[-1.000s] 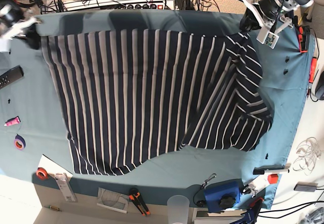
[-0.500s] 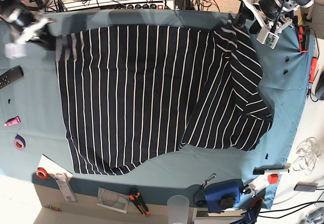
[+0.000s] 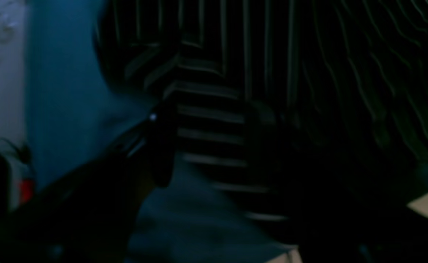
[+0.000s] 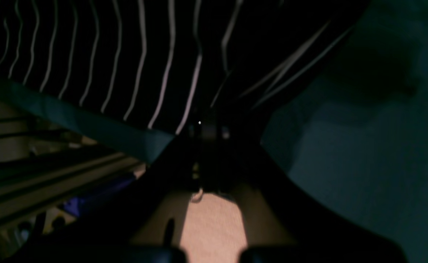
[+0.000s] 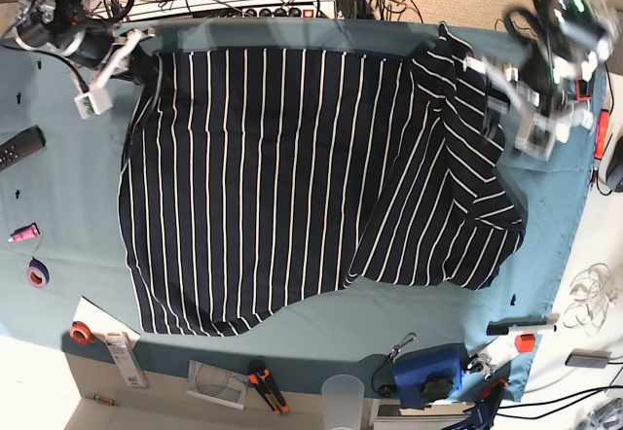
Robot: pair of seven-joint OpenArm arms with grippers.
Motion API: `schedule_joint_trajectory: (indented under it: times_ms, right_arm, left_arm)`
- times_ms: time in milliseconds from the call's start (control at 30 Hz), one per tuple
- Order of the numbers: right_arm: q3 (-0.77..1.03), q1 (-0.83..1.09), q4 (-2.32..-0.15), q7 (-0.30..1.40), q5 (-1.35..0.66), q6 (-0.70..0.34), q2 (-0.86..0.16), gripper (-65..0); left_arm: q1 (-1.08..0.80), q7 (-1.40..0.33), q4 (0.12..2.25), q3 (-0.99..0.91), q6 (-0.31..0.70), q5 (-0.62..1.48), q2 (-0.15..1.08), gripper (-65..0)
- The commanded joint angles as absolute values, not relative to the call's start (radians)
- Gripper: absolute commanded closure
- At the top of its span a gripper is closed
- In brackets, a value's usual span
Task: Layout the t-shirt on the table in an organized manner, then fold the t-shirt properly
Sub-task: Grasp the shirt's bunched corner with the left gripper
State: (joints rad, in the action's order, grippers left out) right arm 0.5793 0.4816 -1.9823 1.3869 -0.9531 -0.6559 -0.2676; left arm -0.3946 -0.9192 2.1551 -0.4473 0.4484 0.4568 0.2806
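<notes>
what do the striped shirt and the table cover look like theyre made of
The t-shirt looks like thin, soft knit fabric, matte: it drapes, folds and ripples at its edges. The table cover seems a plain teal woven cloth, matte, lying flat with faint creases; the exact fibre cannot be told.

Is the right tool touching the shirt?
Touching. Right wrist view: the right tool is shut on the shirt, its edge bunched at the tips. Base view agrees, at the shirt's far corner.

Bare table (image 5: pixel 68 172) beside t-shirt (image 5: pixel 292 177)
</notes>
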Motion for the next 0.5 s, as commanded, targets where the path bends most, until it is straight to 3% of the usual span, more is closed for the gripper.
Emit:
schedule_joint_trajectory:
  times_ms: [0, 167, 467]
  right_arm:
    - [0.584, 0.482, -1.996, 1.368, -0.968, -0.662, -0.282, 0.0]
    - [0.584, 0.482, -1.996, 1.355, -0.968, -0.662, -0.282, 0.0]
    - [0.584, 0.482, -1.996, 1.333, -0.968, -0.662, -0.282, 0.0]
  left_arm:
    - [-0.366, -0.905, 2.124, -0.454, 0.45, 0.485, 0.307, -30.0]
    - [-0.234, -1.036, 1.882, -0.454, 0.54, 0.607, 0.353, -30.0]
    - [-0.134, -1.082, 1.703, -0.454, 0.552, 0.651, 0.377, -30.0]
